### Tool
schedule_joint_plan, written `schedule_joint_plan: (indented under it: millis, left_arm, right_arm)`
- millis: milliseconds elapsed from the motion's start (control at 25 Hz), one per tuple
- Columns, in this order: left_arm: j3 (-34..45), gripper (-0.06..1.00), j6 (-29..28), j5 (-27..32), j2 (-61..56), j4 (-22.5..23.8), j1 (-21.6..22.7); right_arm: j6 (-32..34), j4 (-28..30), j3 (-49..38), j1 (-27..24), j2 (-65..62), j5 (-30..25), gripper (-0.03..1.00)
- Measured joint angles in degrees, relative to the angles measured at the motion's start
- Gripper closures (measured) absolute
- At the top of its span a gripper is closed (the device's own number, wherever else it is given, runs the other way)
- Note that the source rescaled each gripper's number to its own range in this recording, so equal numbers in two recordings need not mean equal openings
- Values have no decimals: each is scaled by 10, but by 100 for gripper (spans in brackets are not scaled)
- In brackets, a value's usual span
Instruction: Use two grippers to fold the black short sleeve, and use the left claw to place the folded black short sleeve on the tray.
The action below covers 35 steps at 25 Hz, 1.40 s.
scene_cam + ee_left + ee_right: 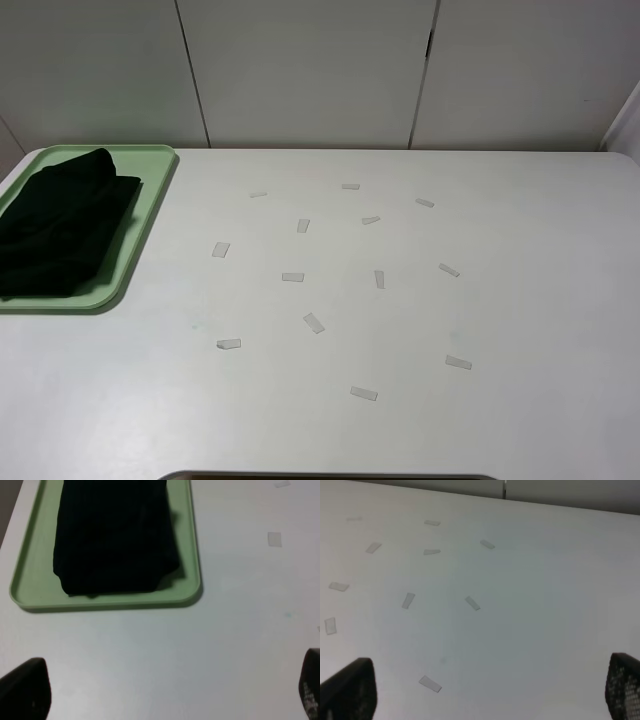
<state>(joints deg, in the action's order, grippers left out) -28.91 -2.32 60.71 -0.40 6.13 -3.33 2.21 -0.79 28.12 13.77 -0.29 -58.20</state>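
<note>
Lying folded on tray [192, 540], black short sleeve [112, 535], left pincer [165, 692] apart, spread

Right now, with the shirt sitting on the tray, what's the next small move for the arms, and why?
Probably none beyond keeping both arms parked. The black short sleeve already lies folded inside the tray, the left gripper is open and empty over bare table, and the right gripper is open and empty too. The task looks finished.

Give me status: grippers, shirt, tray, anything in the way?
Left gripper open, empty; right gripper open, empty. Black short sleeve folded, lying on the tray. Only tape strips on the table; nothing in the way.
</note>
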Motion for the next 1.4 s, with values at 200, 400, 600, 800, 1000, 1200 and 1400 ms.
schedule_joint_plan:
  millis: [200, 400, 600, 800, 1000, 1200, 1400]
  left_arm:
    - [0, -5, 0, 0, 0, 0, 0]
    - [0, -5, 0, 0, 0, 0, 0]
    - [0, -5, 0, 0, 0, 1, 0]
    - [0, -5, 0, 2, 0, 2, 0]
    - [0, -5, 0, 2, 0, 2, 0]
    - [0, -5, 0, 2, 0, 2, 0]
    - [0, -5, 0, 2, 0, 2, 0]
  right_arm:
    - [0, 0, 0, 0, 0, 0, -3]
    - [0, 0, 0, 0, 0, 0, -3]
    - [0, 0, 0, 0, 0, 0, -3]
    - [0, 0, 0, 0, 0, 0, -3]
    - [0, 0, 0, 0, 0, 0, -3]
    - [0, 0, 0, 0, 0, 0, -3]
    - [0, 0, 0, 0, 0, 0, -3]
